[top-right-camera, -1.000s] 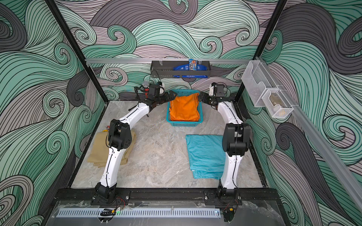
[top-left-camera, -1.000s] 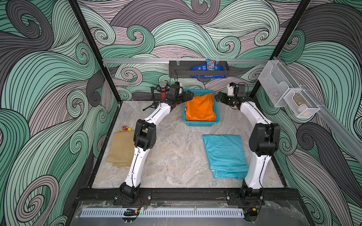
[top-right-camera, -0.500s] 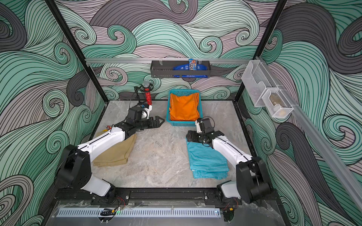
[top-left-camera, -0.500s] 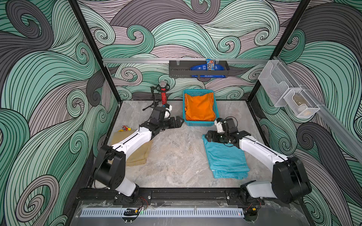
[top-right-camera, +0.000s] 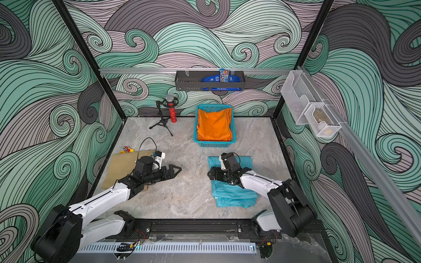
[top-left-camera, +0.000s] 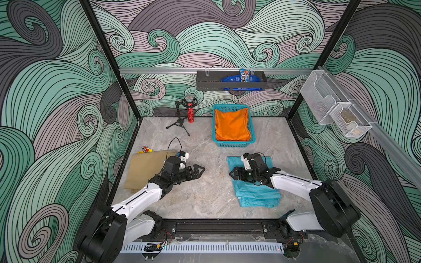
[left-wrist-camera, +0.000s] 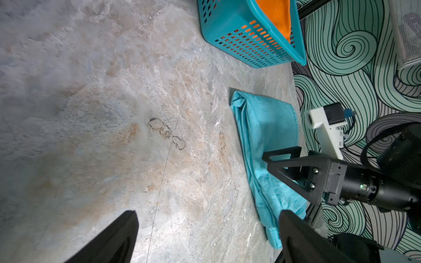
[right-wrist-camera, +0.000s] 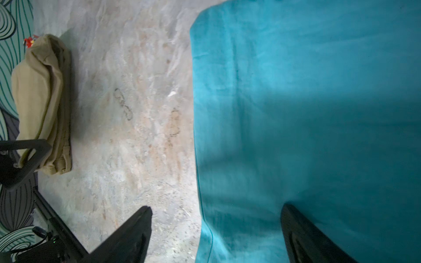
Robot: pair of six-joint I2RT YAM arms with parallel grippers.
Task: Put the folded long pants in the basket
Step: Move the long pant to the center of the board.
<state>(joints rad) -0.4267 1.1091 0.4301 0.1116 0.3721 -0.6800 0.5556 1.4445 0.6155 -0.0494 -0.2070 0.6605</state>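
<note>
Grey marble-look tabletop (top-left-camera: 205, 193) w/ two white-and-black arms reaching in. Folded turquoise blue pants (top-left-camera: 255, 193) lie flat on table, right side; folded tan khaki pants (top-left-camera: 143, 168) flat on left side. Rectangular teal-blue perforated plastic basket (top-left-camera: 234, 143) at back holds folded bright orange pants (top-left-camera: 232, 125). Right gripper (right-wrist-camera: 216, 236): fingers apart, straddling turquoise edge, nothing clamped. Left gripper (left-wrist-camera: 209, 236): fingers spread wide over bare table, empty.

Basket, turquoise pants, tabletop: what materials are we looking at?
Basket: looks like moulded plastic, smooth teal, with regular slotted walls.
Turquoise pants: woven cloth, matte, soft creases and a stitched edge; probably cotton, can't confirm.
Tabletop: grey veined marble look, low sheen; real stone or printed laminate, unclear.
</note>
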